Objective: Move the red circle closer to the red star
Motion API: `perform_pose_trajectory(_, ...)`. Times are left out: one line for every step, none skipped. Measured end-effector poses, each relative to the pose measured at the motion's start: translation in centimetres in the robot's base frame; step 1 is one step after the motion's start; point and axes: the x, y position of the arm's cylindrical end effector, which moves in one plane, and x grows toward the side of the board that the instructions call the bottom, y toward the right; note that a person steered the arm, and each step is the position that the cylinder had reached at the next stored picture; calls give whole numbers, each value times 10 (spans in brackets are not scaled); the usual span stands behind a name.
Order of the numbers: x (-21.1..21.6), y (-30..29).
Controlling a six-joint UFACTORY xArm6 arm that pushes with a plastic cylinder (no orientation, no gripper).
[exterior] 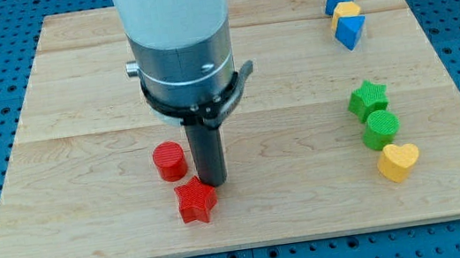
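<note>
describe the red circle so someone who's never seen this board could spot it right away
Start at the wooden board and find the dark rod near its middle; my tip touches down there. Just to the tip's left, by the view, sits the red circle, a short round cylinder. Its only red neighbour, the red star below it, is pointed, not round.

Stands upright over the board, white arm (170, 12) narrowing to a dark rod (207, 150), my tip (212, 183) planted on the wood.

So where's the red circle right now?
The red circle sits left of centre in the view's lower half, just up-left of the red star, with my tip close on its right.
</note>
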Motion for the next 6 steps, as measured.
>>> perform_pose_trajectory(-53, -7)
perform_pose_trajectory(-78, -102)
perform_pose_trajectory(-17, -109)
perform_pose_trajectory(-30, -85)
perform_pose_trajectory(-40, -57)
perform_pose_trajectory(-37, -12)
